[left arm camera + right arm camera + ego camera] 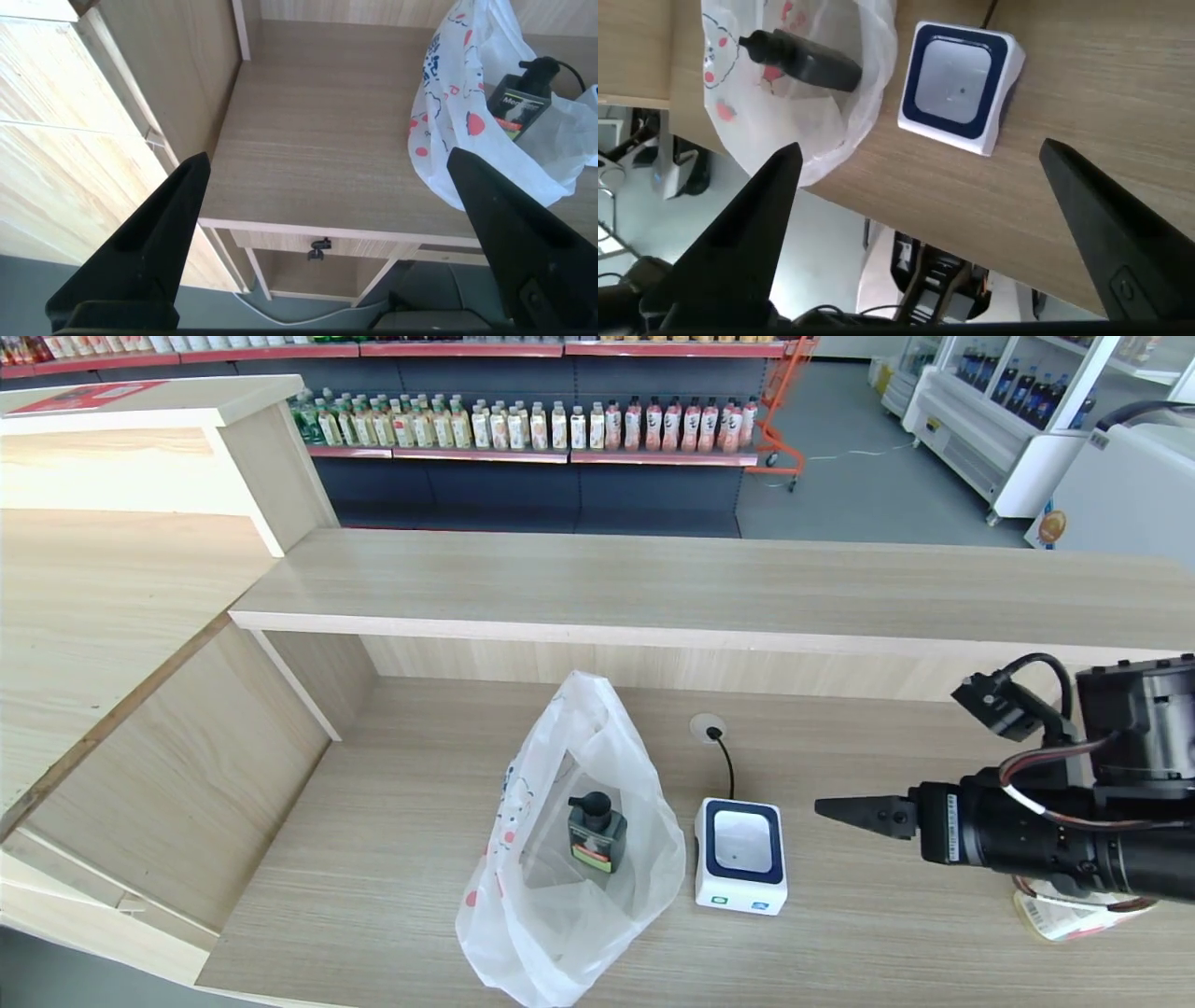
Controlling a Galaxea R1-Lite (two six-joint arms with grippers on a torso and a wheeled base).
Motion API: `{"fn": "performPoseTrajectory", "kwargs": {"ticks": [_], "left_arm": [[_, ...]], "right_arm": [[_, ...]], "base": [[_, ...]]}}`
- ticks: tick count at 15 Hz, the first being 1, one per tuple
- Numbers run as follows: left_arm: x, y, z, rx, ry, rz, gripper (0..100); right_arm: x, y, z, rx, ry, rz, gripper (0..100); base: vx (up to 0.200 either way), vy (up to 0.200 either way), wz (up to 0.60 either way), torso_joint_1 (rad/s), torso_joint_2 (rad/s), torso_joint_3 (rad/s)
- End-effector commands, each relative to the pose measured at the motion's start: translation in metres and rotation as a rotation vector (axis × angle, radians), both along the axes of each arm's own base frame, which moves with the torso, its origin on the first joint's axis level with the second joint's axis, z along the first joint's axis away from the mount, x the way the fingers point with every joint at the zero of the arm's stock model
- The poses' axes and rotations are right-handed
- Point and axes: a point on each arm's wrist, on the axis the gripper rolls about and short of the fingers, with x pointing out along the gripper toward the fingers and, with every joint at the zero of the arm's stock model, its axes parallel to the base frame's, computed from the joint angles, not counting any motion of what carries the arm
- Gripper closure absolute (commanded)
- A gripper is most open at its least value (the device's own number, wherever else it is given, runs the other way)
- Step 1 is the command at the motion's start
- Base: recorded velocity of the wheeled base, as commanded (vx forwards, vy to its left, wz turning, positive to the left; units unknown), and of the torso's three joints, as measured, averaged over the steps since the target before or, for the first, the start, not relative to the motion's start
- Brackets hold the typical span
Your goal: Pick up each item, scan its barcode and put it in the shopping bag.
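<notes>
A white plastic shopping bag [523, 905] stands open at the middle of the wooden counter [373, 859]. A dark pump bottle [596, 831] lies inside it. The white and blue barcode scanner [740, 855] sits just right of the bag. My right gripper [826, 808] hovers right of the scanner, pointing left, open and empty. A labelled item [1074, 917] lies under the right arm, mostly hidden. The right wrist view has the right gripper [920, 149] open to the right of the scanner [957, 84] and the bag [831, 140]. My left gripper [329, 159] is open over the counter's near left corner, left of the bag [467, 121].
A raised ledge [709, 588] runs along the back of the counter and a wooden side wall [187, 775] closes the left. The scanner's black cable [726, 765] leads to a grommet [708, 728]. Store shelves with bottles [523, 425] stand behind.
</notes>
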Motion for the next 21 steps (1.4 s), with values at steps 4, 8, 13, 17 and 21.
{"fn": "performPoseTrajectory", "kwargs": {"ticks": [4,8,13,17,21], "left_arm": [[0.000,0.000,0.000,0.000,0.000,0.001,0],[0.000,0.000,0.000,-0.011,0.000,0.003,0],[0.000,0.000,0.000,-0.011,0.000,0.004,0],[0.000,0.000,0.000,-0.005,0.000,0.001,0],[0.000,0.000,0.000,-0.005,0.000,0.001,0]], "right_arm": [[-0.047,-0.022,0.021,0.004,-0.058,-0.044,0],[-0.046,-0.026,0.021,0.003,-0.058,-0.064,0],[-0.046,-0.025,0.020,0.002,-0.053,-0.064,0],[-0.047,-0.026,0.019,0.003,-0.034,-0.076,0],[-0.043,-0.030,0.020,-0.010,-0.036,-0.156,0]], "base": [[0.000,0.000,0.00,0.000,0.00,0.000],[-0.050,-0.050,0.00,0.001,0.00,-0.001],[-0.200,-0.200,0.00,0.002,0.00,0.003],[-0.100,-0.100,0.00,0.005,0.00,0.001],[0.000,-0.150,0.00,-0.005,0.00,0.004]]}}
